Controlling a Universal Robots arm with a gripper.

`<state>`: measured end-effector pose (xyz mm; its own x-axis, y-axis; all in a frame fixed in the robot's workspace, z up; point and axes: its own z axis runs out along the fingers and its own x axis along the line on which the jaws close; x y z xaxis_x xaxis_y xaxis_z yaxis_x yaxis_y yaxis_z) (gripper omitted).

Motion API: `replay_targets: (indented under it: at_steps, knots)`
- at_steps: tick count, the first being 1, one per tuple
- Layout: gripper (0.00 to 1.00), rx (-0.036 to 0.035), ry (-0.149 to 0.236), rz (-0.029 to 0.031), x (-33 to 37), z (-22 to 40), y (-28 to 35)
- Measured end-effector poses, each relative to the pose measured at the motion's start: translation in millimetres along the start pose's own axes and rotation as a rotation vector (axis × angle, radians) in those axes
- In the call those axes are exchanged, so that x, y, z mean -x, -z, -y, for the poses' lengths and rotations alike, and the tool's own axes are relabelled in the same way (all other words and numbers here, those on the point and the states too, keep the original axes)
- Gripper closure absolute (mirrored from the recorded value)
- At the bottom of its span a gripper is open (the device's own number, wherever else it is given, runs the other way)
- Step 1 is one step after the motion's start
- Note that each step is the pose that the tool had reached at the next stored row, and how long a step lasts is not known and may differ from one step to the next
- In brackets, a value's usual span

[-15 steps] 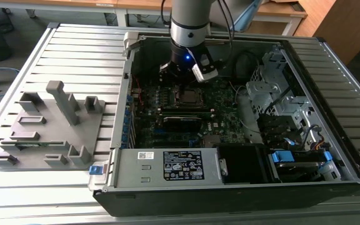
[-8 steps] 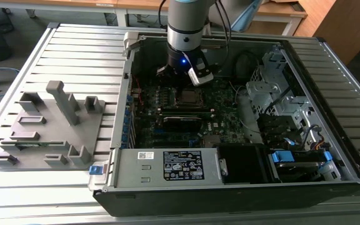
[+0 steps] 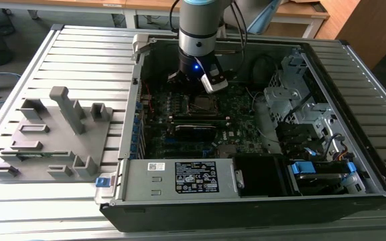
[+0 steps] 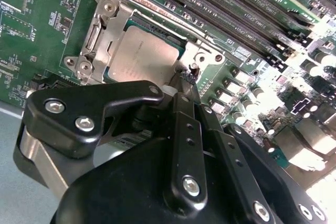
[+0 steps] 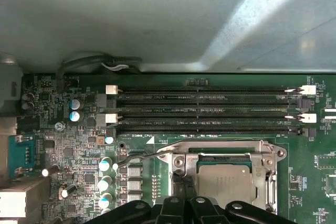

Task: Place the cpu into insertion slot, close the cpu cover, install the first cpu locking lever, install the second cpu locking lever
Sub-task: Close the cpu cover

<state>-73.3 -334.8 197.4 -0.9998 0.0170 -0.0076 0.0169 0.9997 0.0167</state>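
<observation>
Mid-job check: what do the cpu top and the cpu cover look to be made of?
The cpu: a metal lid by its look, dull grey-brown, matte with a soft sheen. The cpu cover: thin sheet metal, probably steel, bright silver, with sharp glints and bent edges.

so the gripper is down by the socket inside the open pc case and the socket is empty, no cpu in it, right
Not quite: the insertion slot is not empty. In both wrist views the cpu lies in it, its grey top showing through the window of the cpu cover. The rest holds: the gripper is down at the socket's edge, inside the open pc case.
</observation>
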Motion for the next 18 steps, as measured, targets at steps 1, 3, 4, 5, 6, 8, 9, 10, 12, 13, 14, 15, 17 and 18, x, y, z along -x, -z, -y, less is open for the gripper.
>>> replay_targets:
  at_steps: [1,3,4,5,6,8,9,10,12,13,14,15,17,18]
  knots:
    - [0.90,0.0001,0.000,0.0000,0.0,0.0,0.1]
    - [0.90,0.0009,0.000,0.0006,0.1,-0.1,0.9]
    - [0.90,0.0015,0.000,0.0011,0.2,-0.3,1.8]
    - [0.90,0.0007,0.000,0.0005,0.1,-0.2,3.3]
    - [0.90,0.0001,0.000,0.0001,0.0,-0.1,4.9]
    - [0.90,0.0004,0.000,0.0002,0.1,-0.2,8.3]
    - [0.90,0.0001,0.000,0.0000,0.1,-0.2,10.6]
    - [0.90,0.0002,0.000,0.0001,0.1,-0.2,12.9]
    - [0.90,0.0002,0.000,0.0001,0.1,-0.3,17.6]
    - [0.90,0.0003,0.000,0.0001,0.2,-0.3,19.9]
    - [0.90,0.0002,0.000,0.0000,0.2,-0.4,21.6]
    - [0.90,0.0004,0.000,0.0000,0.2,-0.4,22.0]
    - [0.90,0.0008,0.000,0.0002,0.2,-0.4,22.0]
    - [0.90,0.0008,0.000,0.0002,0.2,-0.4,22.0]
